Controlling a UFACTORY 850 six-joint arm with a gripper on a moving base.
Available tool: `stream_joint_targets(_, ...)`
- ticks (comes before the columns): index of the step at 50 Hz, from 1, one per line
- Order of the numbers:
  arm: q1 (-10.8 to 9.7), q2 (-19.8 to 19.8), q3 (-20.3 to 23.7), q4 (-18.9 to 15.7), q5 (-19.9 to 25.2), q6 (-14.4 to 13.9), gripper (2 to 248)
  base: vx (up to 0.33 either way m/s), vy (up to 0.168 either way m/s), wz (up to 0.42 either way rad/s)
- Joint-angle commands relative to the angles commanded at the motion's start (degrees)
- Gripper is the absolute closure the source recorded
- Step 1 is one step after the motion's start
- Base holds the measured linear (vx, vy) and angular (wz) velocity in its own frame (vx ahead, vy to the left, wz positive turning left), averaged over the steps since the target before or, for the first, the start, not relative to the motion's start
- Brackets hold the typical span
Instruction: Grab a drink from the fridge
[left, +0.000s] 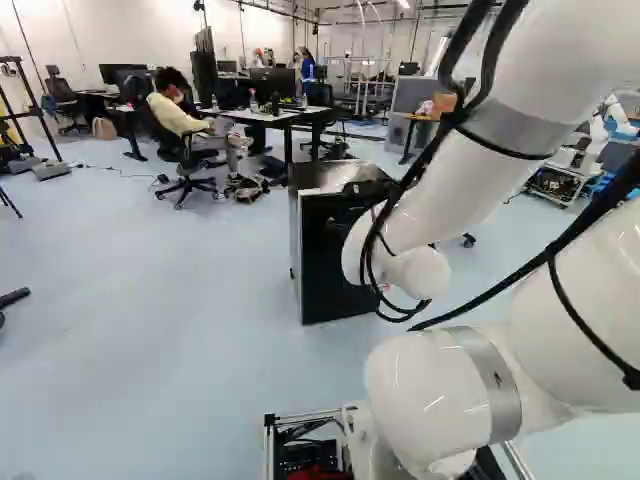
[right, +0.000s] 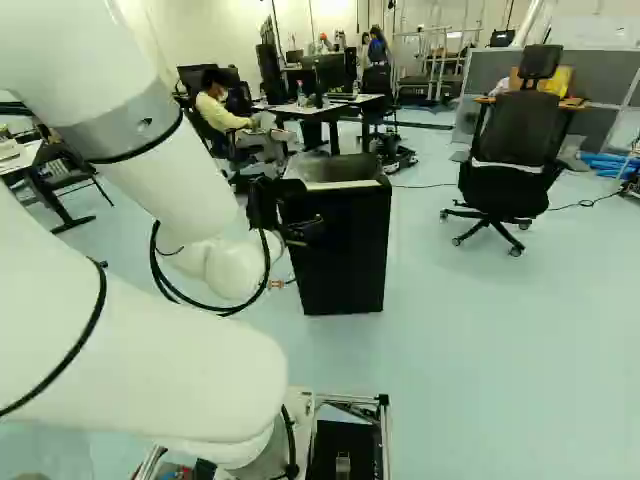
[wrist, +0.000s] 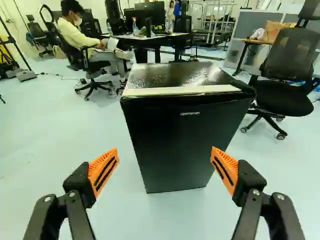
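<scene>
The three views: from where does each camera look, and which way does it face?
Left base view: behind the arm, to its left, looking ahead and slightly down at the fridge; arm right of middle.
Right base view: behind the arm, to its right, looking likewise; arm left of middle.
Wrist view: on the arm's end, looking along the open jaws at the fridge's front.
Both base views share the arm and fridge.
</scene>
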Motion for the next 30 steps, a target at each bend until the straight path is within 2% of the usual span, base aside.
stream_joint_targets(30,0.00,0.00,0.00,0.00,0.00,0.00,3,0.000,0.000,0.000)
